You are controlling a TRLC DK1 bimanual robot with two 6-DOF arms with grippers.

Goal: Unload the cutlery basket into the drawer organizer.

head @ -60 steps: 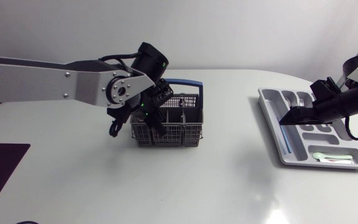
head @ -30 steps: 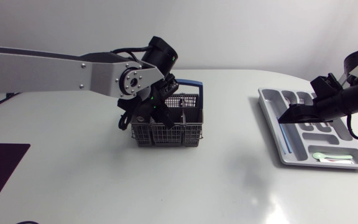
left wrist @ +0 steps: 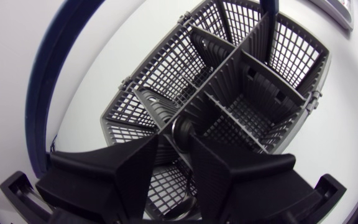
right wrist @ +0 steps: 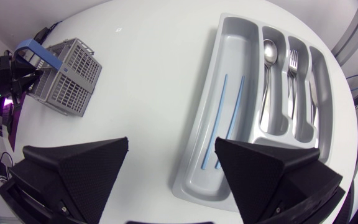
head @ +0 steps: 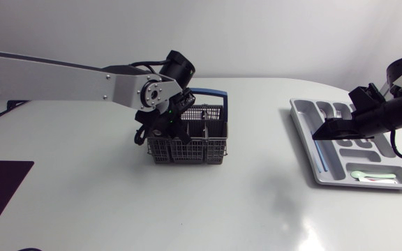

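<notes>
my left gripper is just above the cutlery basket, at one of its end compartments. it is partly open and empty, over a metal utensil whose rounded end shows beyond the tips (too close to say which kind, though i think it is a handle end). the basket stands upright near the middle of the white table, well apart from the drawer organizer on my right. my right gripper hangs released, spread wide, over the organizer's long compartment, where two blue sticks lie. a spoon and a fork lie in the narrower slots beside it.
</notes>
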